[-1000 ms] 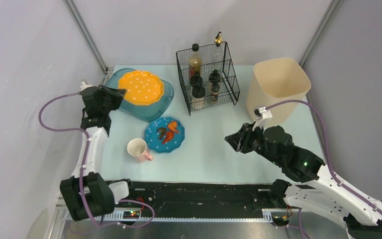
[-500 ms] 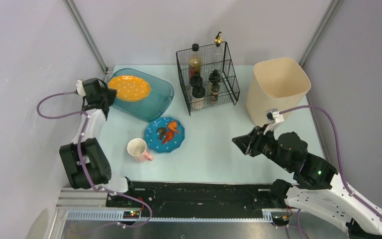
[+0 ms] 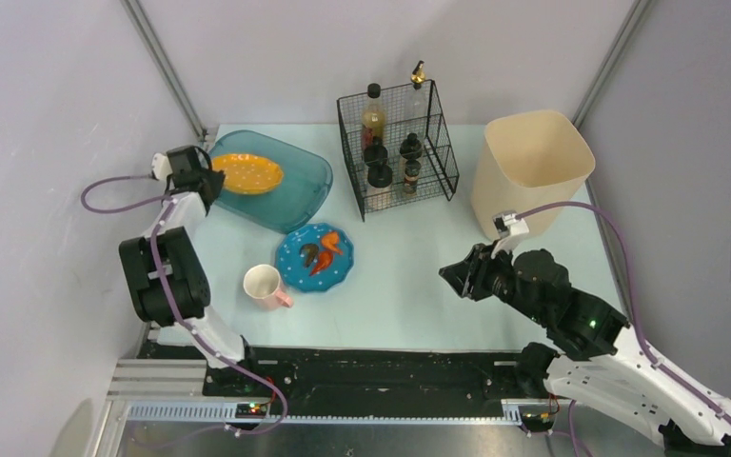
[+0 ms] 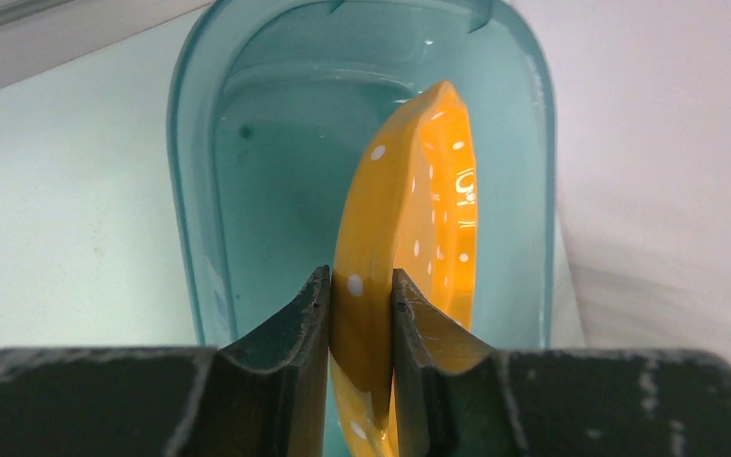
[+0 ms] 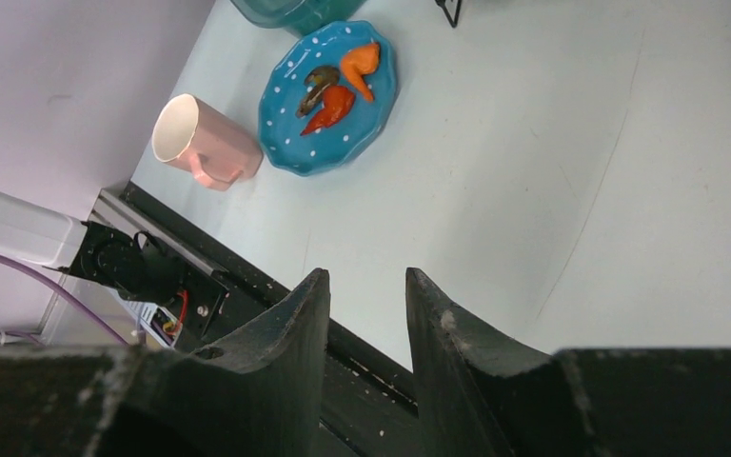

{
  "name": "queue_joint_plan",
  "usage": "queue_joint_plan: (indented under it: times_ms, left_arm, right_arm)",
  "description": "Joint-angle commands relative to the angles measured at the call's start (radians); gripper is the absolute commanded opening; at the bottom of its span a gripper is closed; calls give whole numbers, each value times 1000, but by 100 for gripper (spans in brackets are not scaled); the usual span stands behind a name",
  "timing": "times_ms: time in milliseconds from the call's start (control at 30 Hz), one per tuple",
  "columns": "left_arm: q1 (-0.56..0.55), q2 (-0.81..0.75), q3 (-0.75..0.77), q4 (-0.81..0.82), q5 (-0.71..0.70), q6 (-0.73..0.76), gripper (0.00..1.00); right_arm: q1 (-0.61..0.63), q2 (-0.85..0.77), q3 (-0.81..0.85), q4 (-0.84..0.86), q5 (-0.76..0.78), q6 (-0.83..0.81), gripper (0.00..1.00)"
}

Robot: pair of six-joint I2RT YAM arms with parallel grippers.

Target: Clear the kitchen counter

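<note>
We see the left gripper (image 4: 362, 300) clamped on the rim of the orange polka-dot plate (image 4: 419, 190), which is tilted inside the teal tub (image 4: 195, 171) at the far-left corner of the kitchen counter (image 3: 409, 271). The right gripper (image 5: 365, 286) hovers above the counter's right half, jaws slightly apart with nothing between them. A blue dotted plate (image 3: 315, 257) (food scraps on it) and a pink mug (image 3: 265, 284) sit just beside each other at the front-left.
</note>
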Motion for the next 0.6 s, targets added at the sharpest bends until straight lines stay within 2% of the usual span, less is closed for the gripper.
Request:
queue_joint_plan:
  times_ms: [0,567]
  left_arm:
    - [6,25,81,143,3,-68,0]
    - [6,179,142,148,-15,-71,0]
  right_arm:
    - [-15,13,-8,48,-36,-16,39]
    - [-34,45,-21,53,-70,-18,39]
